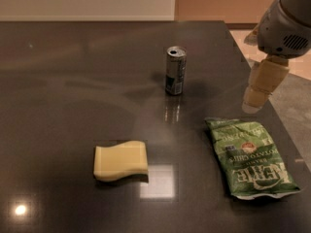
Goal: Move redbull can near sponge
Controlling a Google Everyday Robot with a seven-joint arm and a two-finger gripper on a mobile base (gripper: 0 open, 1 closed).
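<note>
The redbull can (175, 70) stands upright on the dark table (73, 81), a slim silver can with dark blue markings and a pull-tab top. The sponge (120, 160) is a pale yellow block with wavy edges, lying flat to the front left of the can, well apart from it. My gripper (257, 89) hangs at the right edge of the view, above the table's right side, to the right of the can and clear of it. It holds nothing that I can see.
A flat green chip bag (249, 158) lies at the front right, just below the gripper. The table's right edge (252, 67) runs close behind the gripper, with light floor beyond. A bright light reflection (20, 209) shows at the front left.
</note>
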